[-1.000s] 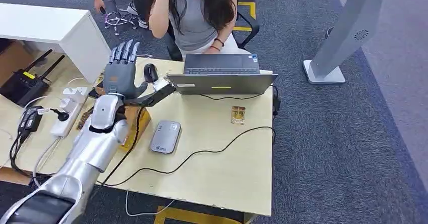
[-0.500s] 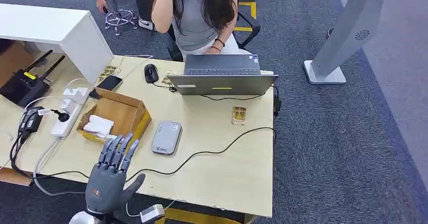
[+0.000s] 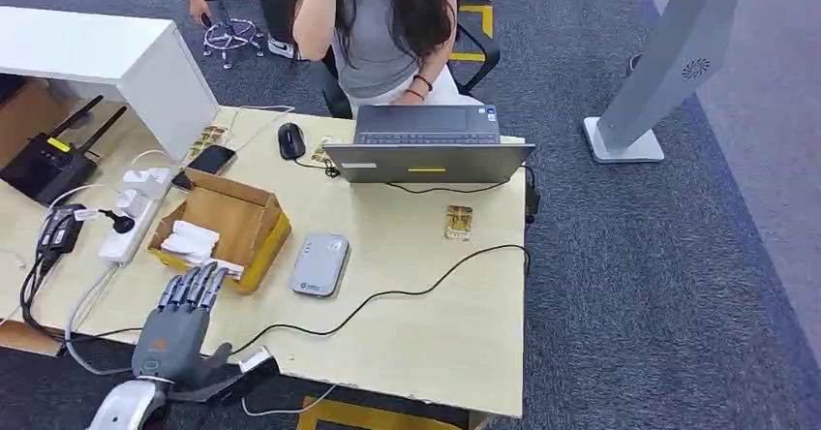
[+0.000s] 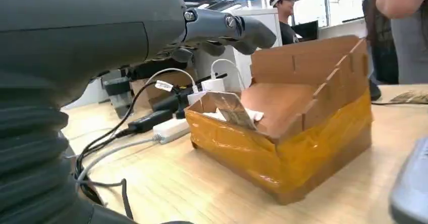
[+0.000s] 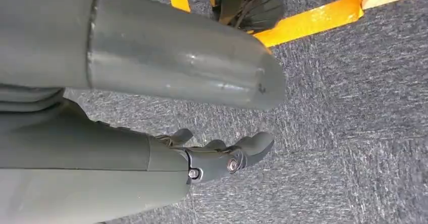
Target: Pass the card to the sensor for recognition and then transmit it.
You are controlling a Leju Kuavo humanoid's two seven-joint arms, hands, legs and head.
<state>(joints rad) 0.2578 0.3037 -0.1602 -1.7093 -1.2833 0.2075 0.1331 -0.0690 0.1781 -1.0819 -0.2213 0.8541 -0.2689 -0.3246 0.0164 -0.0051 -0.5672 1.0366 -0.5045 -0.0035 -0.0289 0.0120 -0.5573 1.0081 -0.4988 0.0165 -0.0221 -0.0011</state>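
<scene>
Here my head view takes in a grey carpeted floor (image 3: 620, 256) and a pale wooden table (image 3: 426, 333), with a person (image 3: 387, 23) seated behind an open laptop (image 3: 426, 144). A cardboard box (image 3: 218, 227) bound in yellow tape sits near the table's left edge, a grey sensor (image 3: 319, 263) just beside it. A gold patterned card (image 3: 458, 222) lies flat near the laptop. My left hand (image 3: 179, 328) hovers before the box, fingers spread, empty. My right hand (image 5: 217, 158) hangs over carpet, fingers loosely apart, holding nothing.
</scene>
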